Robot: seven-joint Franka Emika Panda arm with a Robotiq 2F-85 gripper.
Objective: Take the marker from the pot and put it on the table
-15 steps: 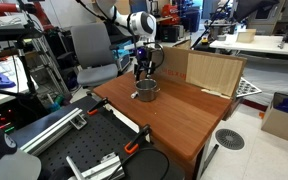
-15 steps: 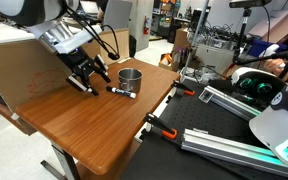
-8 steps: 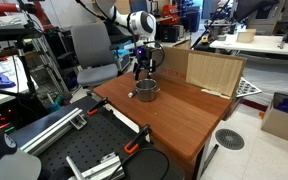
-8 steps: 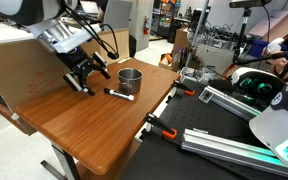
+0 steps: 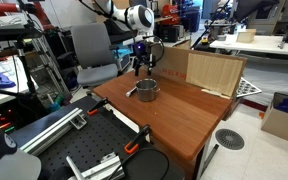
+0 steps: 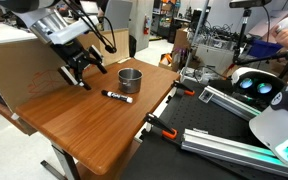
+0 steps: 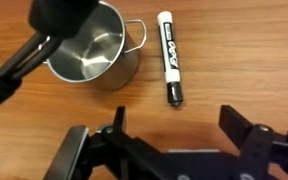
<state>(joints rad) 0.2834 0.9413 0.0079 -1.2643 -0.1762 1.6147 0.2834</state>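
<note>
The marker (image 7: 170, 68), white with a black cap, lies flat on the reddish-brown table (image 7: 244, 60), right beside the shiny silver pot (image 7: 89, 55). It also shows in an exterior view (image 6: 117, 96), in front of the pot (image 6: 130, 80). In an exterior view the pot (image 5: 147, 91) stands near the table's (image 5: 184, 120) back edge, with its handle to the right. My gripper (image 7: 174, 125) is open and empty, above the table next to the marker; it hangs over the tabletop in both exterior views (image 6: 79, 75) (image 5: 144, 68).
A pale plywood board (image 5: 212, 72) stands upright at the table's back. A grey chair (image 5: 92, 55) is behind the table. Metal rails and clamps (image 6: 199, 125) lie beside the table's edge. White desks (image 5: 254, 45) stand further off.
My gripper has risen away from the marker, which stays lying on the table beside the pot.
</note>
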